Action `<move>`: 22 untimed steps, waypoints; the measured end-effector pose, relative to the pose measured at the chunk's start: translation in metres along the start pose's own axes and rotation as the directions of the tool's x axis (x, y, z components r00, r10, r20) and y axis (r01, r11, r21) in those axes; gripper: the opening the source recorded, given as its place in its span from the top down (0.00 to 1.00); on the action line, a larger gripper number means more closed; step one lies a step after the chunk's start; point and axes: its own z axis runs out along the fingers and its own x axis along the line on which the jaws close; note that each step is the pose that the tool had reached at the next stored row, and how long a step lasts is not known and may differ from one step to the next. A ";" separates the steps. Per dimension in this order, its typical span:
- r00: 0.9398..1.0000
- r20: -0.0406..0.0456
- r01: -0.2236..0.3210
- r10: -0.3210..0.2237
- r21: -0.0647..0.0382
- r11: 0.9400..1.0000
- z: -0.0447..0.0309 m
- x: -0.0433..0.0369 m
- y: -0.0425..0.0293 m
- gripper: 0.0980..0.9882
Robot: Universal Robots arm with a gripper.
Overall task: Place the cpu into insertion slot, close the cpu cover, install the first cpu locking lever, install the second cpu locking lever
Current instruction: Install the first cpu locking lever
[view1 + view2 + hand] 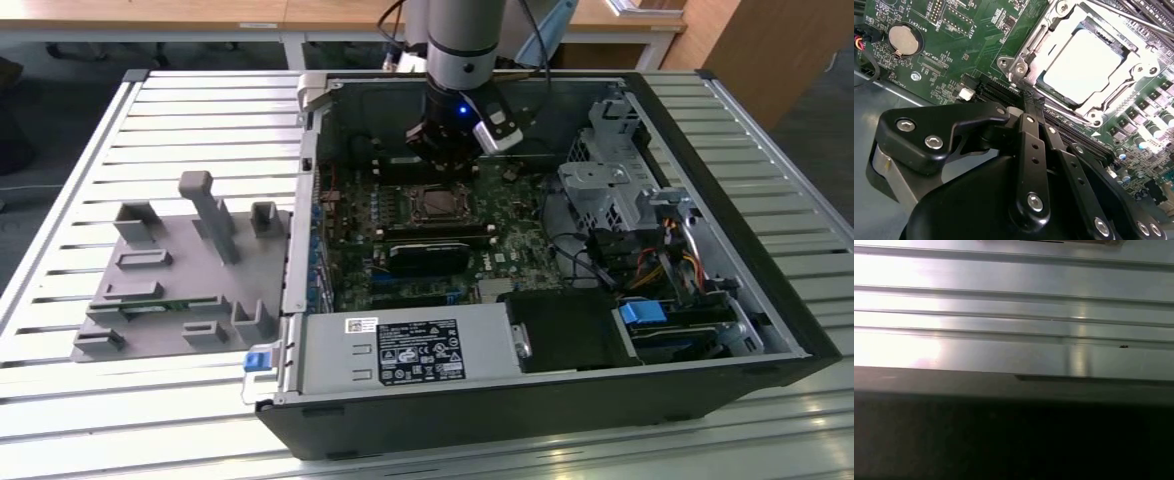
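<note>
In the exterior view, a grey fixture block (180,275) with upright pegs rests on the slatted metal counter (80,400) at the exterior view's left, just beside an open computer case (534,400). The case lies on its side with the green motherboard (514,262) exposed. A silver-grey power supply (407,352) with a white label sits along the case's near edge.

The arm reaches down into the case, and the gripper (445,158) hangs just above the board, close to the far side of the insertion slot (438,203).

In the second wrist view, the gripper (1035,116) shows its black linkages converging to a narrow tip; the fingers (1030,107) appear drawn together with nothing between them. Their tip lies near one corner of the insertion slot (1041,87).

The cpu (1081,62) is seated in the slot. It is a flat square with a pale, dull silver top that reflects the light. The cpu cover (1134,75), a bright metal frame with a large window, lies around it. A round coin cell (903,40) sits well apart on the board.

In the first wrist view, ribbed metal slats (1014,305) appear above a dark edge (1014,390).
</note>
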 end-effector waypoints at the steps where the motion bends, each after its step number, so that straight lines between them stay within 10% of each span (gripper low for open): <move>1: 1.000 0.000 0.000 0.000 0.002 1.000 0.0002 -0.0001 0.0001 0.99; 22: 1.000 0.000 0.000 0.000 0.009 1.000 -0.0005 -0.0010 0.0001 0.99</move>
